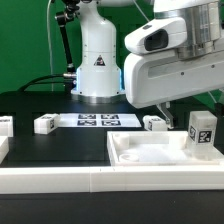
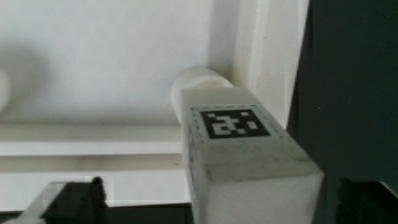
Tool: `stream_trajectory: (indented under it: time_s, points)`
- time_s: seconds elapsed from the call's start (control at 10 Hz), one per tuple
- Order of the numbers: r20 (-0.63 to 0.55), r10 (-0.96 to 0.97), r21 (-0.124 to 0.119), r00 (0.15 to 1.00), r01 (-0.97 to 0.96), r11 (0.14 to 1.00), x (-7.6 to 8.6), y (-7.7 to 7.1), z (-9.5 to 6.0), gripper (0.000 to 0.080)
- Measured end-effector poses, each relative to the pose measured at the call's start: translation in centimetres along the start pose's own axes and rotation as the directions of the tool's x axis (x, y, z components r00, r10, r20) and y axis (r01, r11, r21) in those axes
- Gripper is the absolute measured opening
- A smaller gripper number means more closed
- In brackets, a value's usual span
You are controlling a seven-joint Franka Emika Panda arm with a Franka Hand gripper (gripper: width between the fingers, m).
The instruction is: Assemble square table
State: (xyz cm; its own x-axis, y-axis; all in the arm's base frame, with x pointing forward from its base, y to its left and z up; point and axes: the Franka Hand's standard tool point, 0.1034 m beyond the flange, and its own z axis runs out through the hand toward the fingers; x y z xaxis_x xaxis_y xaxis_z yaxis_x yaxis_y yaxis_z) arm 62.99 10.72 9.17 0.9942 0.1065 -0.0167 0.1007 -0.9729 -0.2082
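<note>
The black table (image 1: 40, 145) had a white rail (image 1: 60, 182) along its front, and the marker board (image 1: 97, 121) lay before the robot base (image 1: 98, 65). The tabletop (image 1: 150, 157) lay by the rail at the exterior view's right, with one leg (image 1: 203, 132) upright in its corner. The gripper (image 2: 210, 205) was spread apart and held nothing. Only one finger (image 2: 63, 203) showed clearly, and the exterior view hid the other.

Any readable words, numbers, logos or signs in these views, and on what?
No text can be read as words or numbers.
Dark logo mark on the robot base: too small to read.
Black-and-white tag patterns on the marker board and the leg: no letters.
</note>
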Motion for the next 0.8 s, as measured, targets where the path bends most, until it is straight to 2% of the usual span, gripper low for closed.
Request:
stream_trajectory:
  time_s: [0.1,0.2,0.3,0.4,0.5,0.8]
  points:
    - [0.005,-0.004,-0.005,1.000,0.004,1.000,-0.1,0.2,0.0,0.0649]
    - [0.036,-0.036,-0.042,0.999,0.037,0.998,-0.4,0.9,-0.1,0.0649]
    - [0.038,-0.038,-0.052,0.999,0.039,0.998,-0.5,1.4,-0.2,0.0649]
    - [0.047,-0.085,-0.090,0.995,0.089,0.992,-0.3,1.3,-0.4,0.0649]
    - [0.047,-0.104,-0.100,0.993,0.108,0.989,-0.1,1.0,-0.5,0.0649]
    - [0.042,-0.055,-0.088,0.998,0.059,0.994,-0.1,0.3,-0.1,0.0649]
